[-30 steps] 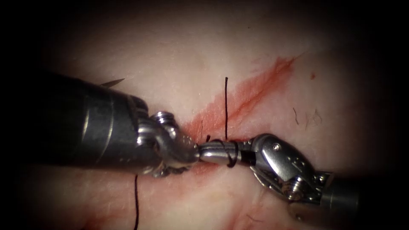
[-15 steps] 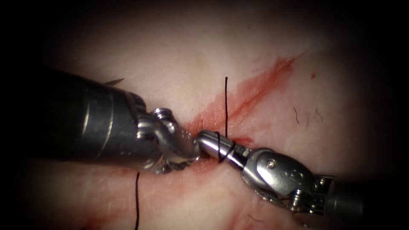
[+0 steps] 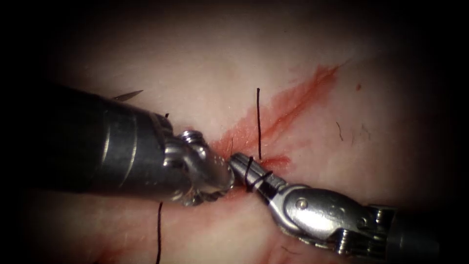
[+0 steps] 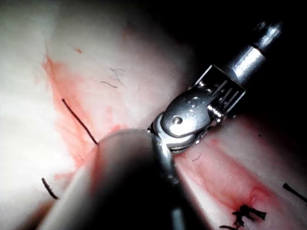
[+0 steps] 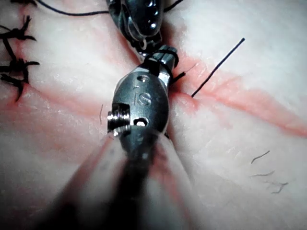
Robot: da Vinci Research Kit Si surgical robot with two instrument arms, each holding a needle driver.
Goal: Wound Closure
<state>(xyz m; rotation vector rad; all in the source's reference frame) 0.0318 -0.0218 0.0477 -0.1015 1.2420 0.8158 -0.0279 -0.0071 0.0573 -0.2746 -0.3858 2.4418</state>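
The tissue [image 3: 195, 68] has a red cut [image 3: 288, 105] running from upper right to lower left. My right tool [image 3: 238, 161] comes in from the lower right, jaws shut, with two loops of black thread [image 3: 253, 177] wound round them. Its tip lies against the tip of my left tool [image 3: 222, 173], which reaches the cut from the left. A free thread end [image 3: 258, 122] stands up over the cut. More thread [image 3: 159, 234] runs down below the left shaft. The needle's point [image 3: 128, 95] peeks out behind the left shaft, left of the cut, with neither tool holding it.
Finished stitches with dark knots [image 5: 17, 57] sit further along the cut, and a knot [image 4: 247, 213] shows on the red line. The thread wraps [image 5: 165, 55] and a short stub [image 5: 180, 75] show at the right tool's jaws. Loose hairs [image 3: 339, 132] lie to the right.
My right tool's wrist has dropped and swung lower right, tilting its jaws up and left, with the loops still on them. The left tool has edged slightly right.
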